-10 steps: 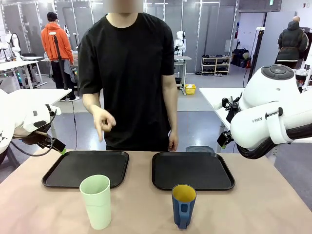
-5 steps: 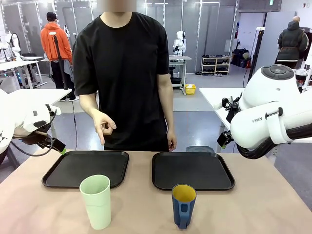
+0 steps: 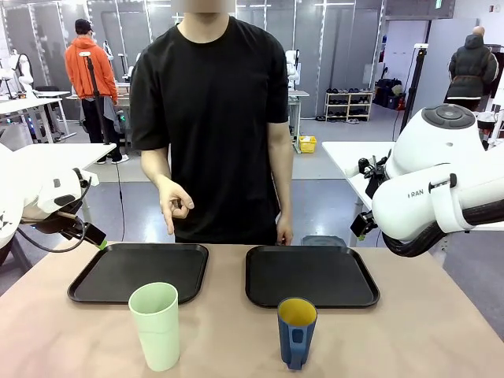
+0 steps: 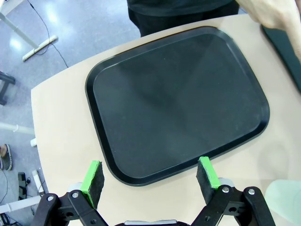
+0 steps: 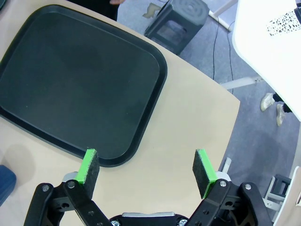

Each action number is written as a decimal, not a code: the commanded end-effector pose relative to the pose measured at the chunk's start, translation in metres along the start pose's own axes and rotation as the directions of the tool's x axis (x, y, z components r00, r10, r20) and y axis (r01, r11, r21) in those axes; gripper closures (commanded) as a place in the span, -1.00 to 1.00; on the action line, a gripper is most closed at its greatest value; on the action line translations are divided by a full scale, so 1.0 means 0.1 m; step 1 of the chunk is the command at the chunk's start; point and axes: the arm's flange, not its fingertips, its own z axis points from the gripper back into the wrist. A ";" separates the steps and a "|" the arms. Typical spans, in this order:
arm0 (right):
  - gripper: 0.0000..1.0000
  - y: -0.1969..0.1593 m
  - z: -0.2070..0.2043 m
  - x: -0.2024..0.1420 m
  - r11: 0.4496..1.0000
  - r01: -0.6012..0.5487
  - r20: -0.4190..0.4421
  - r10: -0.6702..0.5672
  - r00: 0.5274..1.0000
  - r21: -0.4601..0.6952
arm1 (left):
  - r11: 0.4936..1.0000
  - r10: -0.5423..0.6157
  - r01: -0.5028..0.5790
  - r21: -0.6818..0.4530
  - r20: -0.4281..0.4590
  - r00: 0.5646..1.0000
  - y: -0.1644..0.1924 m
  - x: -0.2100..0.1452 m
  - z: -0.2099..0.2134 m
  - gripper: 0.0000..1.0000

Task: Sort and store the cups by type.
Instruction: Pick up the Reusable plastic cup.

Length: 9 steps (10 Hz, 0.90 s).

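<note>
Two cups stand upright near the table's front edge: a tall mint-green tumbler left of centre and a shorter dark blue mug with a yellow inside and its handle toward me. My left gripper hangs open above the near edge of the left black tray, with the tumbler's rim in that view's bottom right corner. Over the table by the right black tray, my right gripper is open and holds nothing. The mug peeks in at that view's left edge.
A person in a black shirt stands at the far side, one hand raised above the left tray, the other near the right tray's far edge. A grey stool stands on the floor beyond the table's corner.
The person has shifted a little to the right, and the raised hand moved with them. Both arms and both cups have stayed put.
</note>
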 end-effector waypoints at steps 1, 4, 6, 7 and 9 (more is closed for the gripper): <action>-1.00 0.00 0.00 0.00 1.000 -0.004 0.000 0.004 1.000 0.000 | 1.000 0.000 0.000 -0.007 0.004 1.000 0.03 -0.01 0.00 -1.00; -1.00 0.00 0.00 0.00 1.000 -0.004 0.000 0.004 1.000 0.000 | 0.994 -0.111 0.111 0.005 -0.027 0.993 0.02 0.01 0.12 -1.00; -1.00 0.00 0.00 0.00 1.000 -0.004 0.000 0.004 1.000 0.000 | 0.924 -0.379 0.382 0.012 -0.097 0.920 0.16 0.08 0.29 -1.00; -1.00 0.00 0.00 0.00 1.000 -0.004 0.000 0.004 1.000 0.000 | 0.859 -0.508 0.512 0.012 -0.104 0.855 0.24 0.14 0.38 -1.00; -1.00 0.00 0.00 0.00 1.000 -0.004 0.000 0.004 1.000 0.000 | 0.612 -0.787 0.790 -0.018 -0.112 0.607 0.26 0.24 0.49 -1.00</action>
